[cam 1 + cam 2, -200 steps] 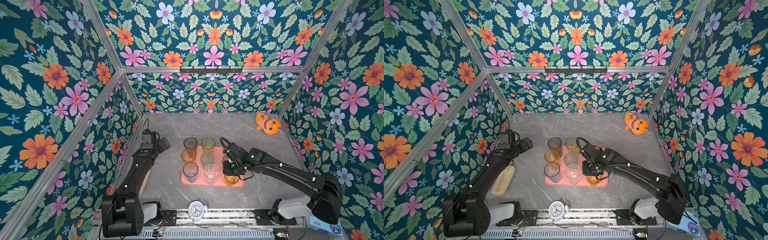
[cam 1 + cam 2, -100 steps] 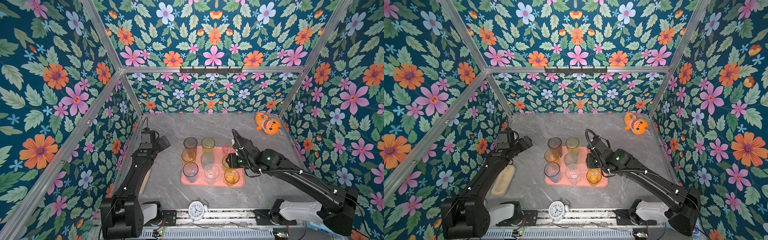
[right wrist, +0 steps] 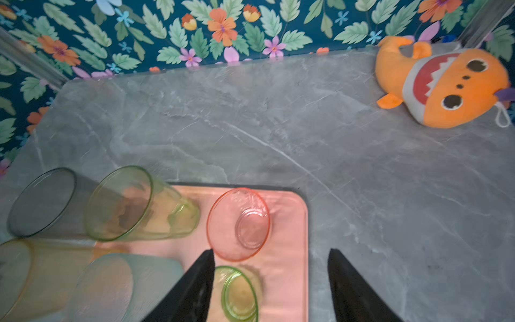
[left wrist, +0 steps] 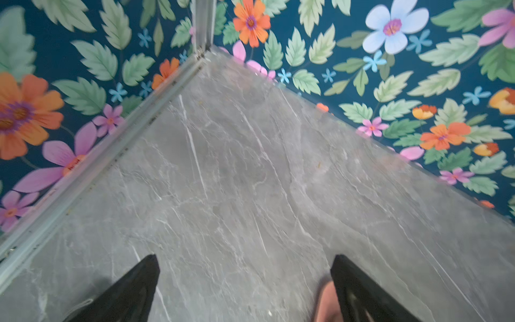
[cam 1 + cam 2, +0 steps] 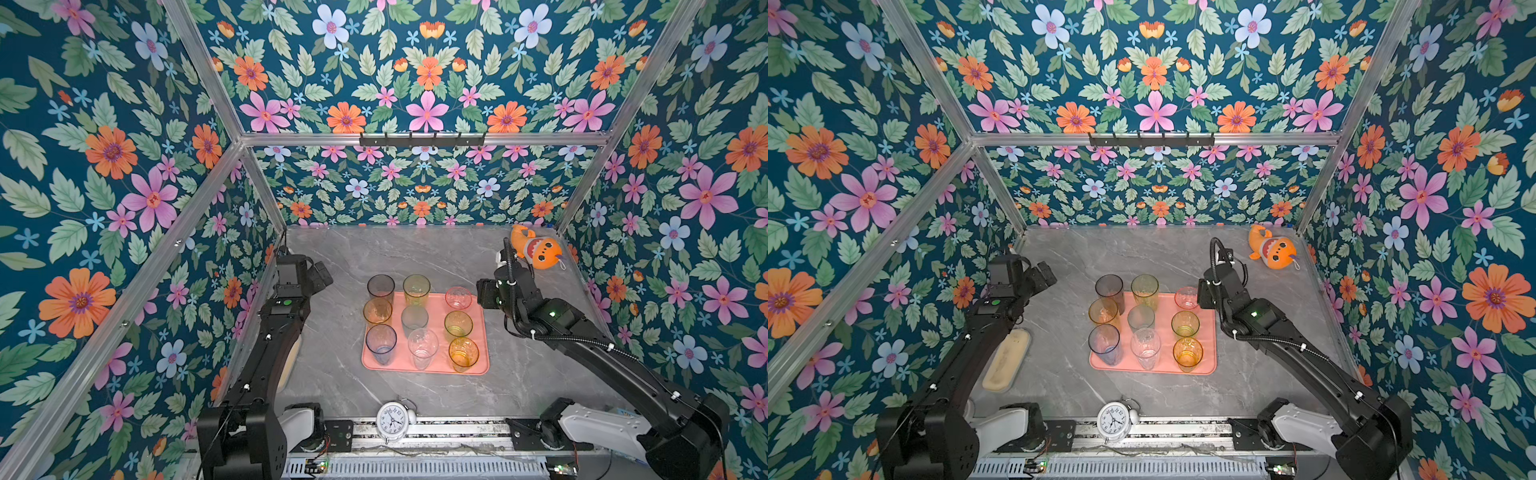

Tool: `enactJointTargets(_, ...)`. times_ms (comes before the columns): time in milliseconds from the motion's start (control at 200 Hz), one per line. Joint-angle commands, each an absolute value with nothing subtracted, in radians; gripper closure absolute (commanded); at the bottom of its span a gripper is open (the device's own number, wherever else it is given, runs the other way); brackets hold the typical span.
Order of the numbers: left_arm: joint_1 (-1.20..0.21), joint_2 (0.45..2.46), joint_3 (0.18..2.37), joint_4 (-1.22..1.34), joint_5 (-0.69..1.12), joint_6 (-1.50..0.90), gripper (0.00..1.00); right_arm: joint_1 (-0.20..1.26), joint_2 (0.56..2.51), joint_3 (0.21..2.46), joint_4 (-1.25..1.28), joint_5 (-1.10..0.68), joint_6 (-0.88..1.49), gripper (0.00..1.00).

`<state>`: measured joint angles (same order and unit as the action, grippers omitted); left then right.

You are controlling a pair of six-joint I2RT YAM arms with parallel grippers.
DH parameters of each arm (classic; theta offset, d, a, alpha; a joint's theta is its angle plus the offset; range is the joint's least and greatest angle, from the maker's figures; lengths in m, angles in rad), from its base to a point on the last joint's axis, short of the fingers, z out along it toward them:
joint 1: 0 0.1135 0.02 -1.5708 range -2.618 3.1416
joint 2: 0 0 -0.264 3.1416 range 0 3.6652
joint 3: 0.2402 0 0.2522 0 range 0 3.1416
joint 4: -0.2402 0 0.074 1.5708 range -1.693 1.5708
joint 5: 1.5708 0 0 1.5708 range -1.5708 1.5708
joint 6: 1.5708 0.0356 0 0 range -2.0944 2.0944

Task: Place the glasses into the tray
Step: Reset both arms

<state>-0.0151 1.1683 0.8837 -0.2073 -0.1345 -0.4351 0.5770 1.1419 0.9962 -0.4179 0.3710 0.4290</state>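
Observation:
The salmon-pink tray [image 5: 482, 332] [image 5: 1212, 328] lies mid-table. Several tinted glasses stand upright on it in rows: grey [image 5: 380, 286], yellow-green [image 5: 416, 286], pink [image 5: 458, 297], amber [image 5: 377, 311], teal [image 5: 414, 318], green [image 5: 458, 323], blue [image 5: 380, 343], clear [image 5: 422, 345], short amber [image 5: 463, 352]. My right gripper [image 5: 484, 293] [image 3: 271, 251] hangs open above the tray's far right corner [image 3: 295, 200]. The pink glass [image 3: 238, 223] and green glass [image 3: 239, 292] stand below it, untouched. My left gripper [image 5: 324, 276] [image 4: 245, 256] is open over bare tabletop, left of the tray.
An orange plush fish [image 5: 536, 251] [image 3: 446, 86] lies in the far right corner. A white alarm clock [image 5: 392, 417] stands at the front edge. A beige oblong dish [image 5: 1007, 359] lies under my left arm. Flowered walls close in three sides.
My right gripper let go of the short amber glass at the tray's near right corner, opened, and drew back up toward the far right. The left arm barely moved.

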Motion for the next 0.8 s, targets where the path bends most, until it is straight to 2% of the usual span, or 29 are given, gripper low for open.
enactJointTargets(0, -0.015, 1.163, 0.86, -0.115, -0.309, -0.424, 0.0, 0.526, 1.154, 0.971, -0.276, 0.451, 0.36, 0.27)
enactJointTargets(90, -0.015, 1.153, 0.816, -0.043, -0.41, -0.417, 0.0, 0.457, 1.165, 0.932, -0.211, 0.459, 0.347, 0.19)
enactJointTargets(215, -0.014, 1.14, 0.716, 0.098, -0.55, -0.366, 0.01, 0.324, 1.181, 0.86, -0.138, 0.431, 0.395, 0.01)
enactJointTargets(305, -0.015, 1.141, 0.638, 0.206, -0.634, -0.324, 0.01, 0.255, 1.195, 0.776, -0.006, 0.377, 0.354, 0.01)
enactJointTargets(395, -0.014, 1.156, 0.595, 0.254, -0.692, -0.325, 0.0, 0.238, 1.217, 0.725, 0.076, 0.426, 0.285, 0.01)
enactJointTargets(615, -0.014, 1.239, 0.481, 0.424, -0.746, -0.238, 0.01, 0.134, 1.237, 0.624, 0.188, 0.393, 0.297, 0.01)
enactJointTargets(795, -0.014, 1.268, 0.35, 0.652, -0.728, -0.103, 0.01, 0.119, 1.255, 0.544, 0.304, 0.437, 0.217, 0.01)
